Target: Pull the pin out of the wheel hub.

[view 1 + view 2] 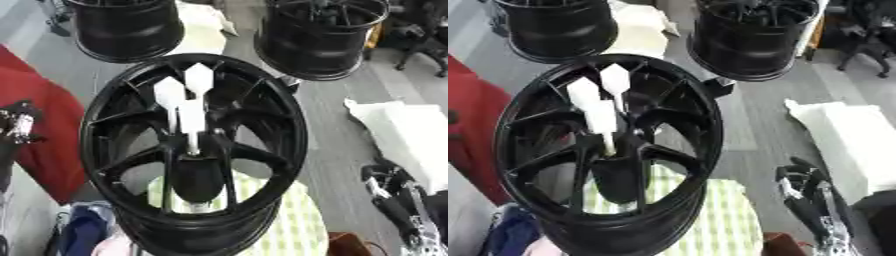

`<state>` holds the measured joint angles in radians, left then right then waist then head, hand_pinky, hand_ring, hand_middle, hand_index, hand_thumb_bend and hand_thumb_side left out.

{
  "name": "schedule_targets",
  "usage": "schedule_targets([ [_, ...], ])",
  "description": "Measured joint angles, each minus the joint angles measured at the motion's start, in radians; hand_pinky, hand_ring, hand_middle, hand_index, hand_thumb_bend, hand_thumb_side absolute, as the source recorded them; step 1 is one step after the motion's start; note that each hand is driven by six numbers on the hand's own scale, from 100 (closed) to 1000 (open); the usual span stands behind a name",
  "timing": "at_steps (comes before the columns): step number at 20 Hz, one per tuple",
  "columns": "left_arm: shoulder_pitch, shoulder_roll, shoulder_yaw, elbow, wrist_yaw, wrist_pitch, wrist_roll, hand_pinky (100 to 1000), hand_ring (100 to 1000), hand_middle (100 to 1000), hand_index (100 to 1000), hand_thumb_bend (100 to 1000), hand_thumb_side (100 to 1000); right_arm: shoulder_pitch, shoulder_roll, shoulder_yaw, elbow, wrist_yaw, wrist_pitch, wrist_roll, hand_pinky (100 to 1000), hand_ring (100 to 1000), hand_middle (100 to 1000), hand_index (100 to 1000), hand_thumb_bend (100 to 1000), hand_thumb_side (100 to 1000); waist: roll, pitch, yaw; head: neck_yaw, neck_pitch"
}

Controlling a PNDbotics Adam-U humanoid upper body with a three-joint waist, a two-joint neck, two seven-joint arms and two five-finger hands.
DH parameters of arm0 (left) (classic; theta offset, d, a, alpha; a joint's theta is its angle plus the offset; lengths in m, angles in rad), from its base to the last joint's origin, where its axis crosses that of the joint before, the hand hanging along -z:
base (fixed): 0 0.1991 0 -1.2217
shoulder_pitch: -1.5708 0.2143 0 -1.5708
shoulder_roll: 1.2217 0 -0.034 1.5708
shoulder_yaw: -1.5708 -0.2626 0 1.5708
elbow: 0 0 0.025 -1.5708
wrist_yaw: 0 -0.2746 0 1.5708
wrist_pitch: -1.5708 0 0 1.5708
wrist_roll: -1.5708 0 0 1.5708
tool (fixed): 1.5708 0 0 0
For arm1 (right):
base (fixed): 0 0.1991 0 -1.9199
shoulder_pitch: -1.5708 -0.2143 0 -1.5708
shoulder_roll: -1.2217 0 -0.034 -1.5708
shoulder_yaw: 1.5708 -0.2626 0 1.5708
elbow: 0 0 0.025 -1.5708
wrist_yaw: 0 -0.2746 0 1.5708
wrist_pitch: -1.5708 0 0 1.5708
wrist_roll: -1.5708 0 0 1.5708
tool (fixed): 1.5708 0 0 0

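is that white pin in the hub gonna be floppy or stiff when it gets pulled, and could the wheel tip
The white pin looks rigid and light: it stands upright with chunky block-like ends. It probably slides straight out. The black wheel looks heavy and sits flat, so tipping seems unlikely. The right hand is apart.

we seem to be in a workshop or storage floor: a black wheel [192, 150] fills the centre, two more rims [127, 27] [324, 35] stand on the grey floor [337, 125] at the top, white foam [402, 135] lies at right, red cloth [44, 135] at left.
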<state>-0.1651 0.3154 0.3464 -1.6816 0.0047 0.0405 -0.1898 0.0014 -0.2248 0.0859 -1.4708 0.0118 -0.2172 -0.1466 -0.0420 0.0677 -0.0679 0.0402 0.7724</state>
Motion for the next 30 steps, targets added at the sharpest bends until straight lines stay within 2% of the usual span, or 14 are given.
schedule_targets([
  [5,-0.073,0.160,-0.053,0.030,0.043,-0.073,-0.024,620,788,698,847,204,587,0.000,0.000,0.000,0.000,0.002,0.001,0.001,688,675,676,829,269,424,0.002,-0.003,-0.002,-0.003,0.000],
  [6,-0.088,0.192,-0.068,0.036,0.052,-0.090,-0.035,627,789,706,870,207,596,0.000,0.000,0.000,0.000,0.003,0.001,0.001,689,675,677,829,269,424,0.003,-0.005,-0.003,-0.004,0.000],
  [10,-0.150,0.324,-0.144,0.073,0.071,-0.165,-0.092,652,790,721,890,218,623,0.000,0.000,0.000,0.000,0.004,0.002,0.002,688,675,677,830,271,424,0.004,-0.007,-0.008,-0.004,0.000],
  [14,-0.227,0.453,-0.247,0.109,0.072,-0.253,-0.170,693,789,736,895,218,652,0.000,-0.001,0.001,0.000,0.005,0.001,0.003,688,675,677,830,271,424,0.011,-0.016,-0.016,-0.004,0.000],
  [19,-0.356,0.594,-0.407,0.150,0.039,-0.373,-0.281,745,787,752,897,212,650,0.007,-0.009,0.002,0.000,0.009,0.000,0.009,688,675,678,830,271,424,0.019,-0.030,-0.024,-0.002,0.000],
  [22,-0.441,0.638,-0.509,0.176,0.007,-0.442,-0.350,780,791,765,893,210,639,0.009,-0.011,0.006,0.000,0.012,-0.001,0.010,688,675,678,831,272,424,0.027,-0.036,-0.028,-0.001,0.000],
  [26,-0.535,0.649,-0.633,0.210,-0.046,-0.519,-0.450,817,803,783,888,206,600,0.016,-0.019,0.006,0.001,0.012,-0.002,0.011,688,675,678,831,273,423,0.035,-0.038,-0.029,-0.004,0.000],
  [30,-0.599,0.631,-0.722,0.244,-0.101,-0.470,-0.497,839,799,801,893,200,540,0.018,-0.021,0.006,0.001,0.012,-0.002,0.011,688,675,679,831,273,423,0.038,-0.042,-0.029,-0.008,0.000],
])
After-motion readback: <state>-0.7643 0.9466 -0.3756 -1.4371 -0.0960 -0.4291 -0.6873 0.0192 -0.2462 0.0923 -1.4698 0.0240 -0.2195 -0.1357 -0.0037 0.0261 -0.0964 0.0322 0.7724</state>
